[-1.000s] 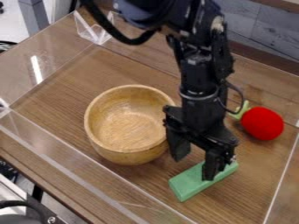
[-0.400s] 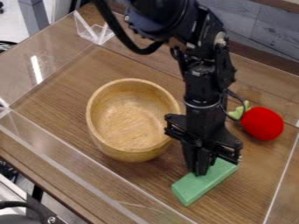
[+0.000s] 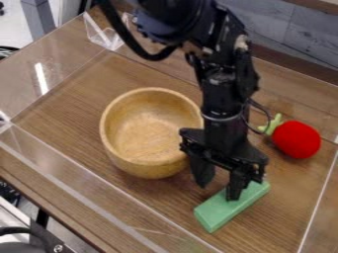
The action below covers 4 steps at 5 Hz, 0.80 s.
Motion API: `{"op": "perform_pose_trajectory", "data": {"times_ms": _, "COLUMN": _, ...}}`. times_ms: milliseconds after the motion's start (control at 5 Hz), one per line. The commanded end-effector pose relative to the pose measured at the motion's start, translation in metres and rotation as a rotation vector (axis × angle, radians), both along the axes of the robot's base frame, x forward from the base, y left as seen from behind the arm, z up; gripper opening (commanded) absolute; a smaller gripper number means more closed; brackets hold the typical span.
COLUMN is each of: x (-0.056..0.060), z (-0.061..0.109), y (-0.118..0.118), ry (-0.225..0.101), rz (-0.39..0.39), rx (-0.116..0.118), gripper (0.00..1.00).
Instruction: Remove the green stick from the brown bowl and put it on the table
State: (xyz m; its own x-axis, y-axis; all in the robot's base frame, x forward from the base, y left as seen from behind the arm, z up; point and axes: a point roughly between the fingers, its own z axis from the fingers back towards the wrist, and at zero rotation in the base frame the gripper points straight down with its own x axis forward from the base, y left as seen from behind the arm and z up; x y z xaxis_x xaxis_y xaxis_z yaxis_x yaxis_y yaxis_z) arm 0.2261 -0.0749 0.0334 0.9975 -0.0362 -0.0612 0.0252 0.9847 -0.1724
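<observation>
The green stick (image 3: 228, 209) lies flat on the table (image 3: 79, 89), just right of the brown bowl (image 3: 149, 132) and outside it. The bowl's pale inside holds nothing. My gripper (image 3: 222, 182) points down over the stick's far end, its two dark fingers (image 3: 205, 170) spread apart. The right finger's tip stands at or just above the stick's top face; whether it touches I cannot tell. Nothing is held between the fingers.
A red strawberry (image 3: 297, 140) with green leaves lies on the table to the right of the arm. Low clear acrylic walls (image 3: 99, 212) border the tabletop on all sides, the front one close to the stick.
The fingers were spread, came together half a second ago, and stand spread again. The stick has stayed flat on the table. The bowl sits slightly further right.
</observation>
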Motion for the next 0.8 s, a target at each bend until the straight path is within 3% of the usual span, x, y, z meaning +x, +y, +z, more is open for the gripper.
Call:
{"op": "perform_pose_trajectory", "data": {"times_ms": 0, "x": 0.006, "z": 0.008, "y": -0.006, "ry": -0.015, "rz": 0.059, "rx": 0.002, "gripper": 0.00}}
{"op": "perform_pose_trajectory", "data": {"times_ms": 200, "x": 0.009, "z": 0.012, "y": -0.015, "ry": -0.012, "rz": 0.110, "rx": 0.006, "gripper": 0.00}}
{"op": "perform_pose_trajectory", "data": {"times_ms": 400, "x": 0.007, "z": 0.019, "y": -0.015, "ry": -0.011, "rz": 0.081, "rx": 0.009, "gripper": 1.00}}
{"op": "perform_pose_trajectory", "data": {"times_ms": 600, "x": 0.004, "z": 0.025, "y": -0.015, "ry": -0.009, "rz": 0.051, "rx": 0.012, "gripper": 1.00}}
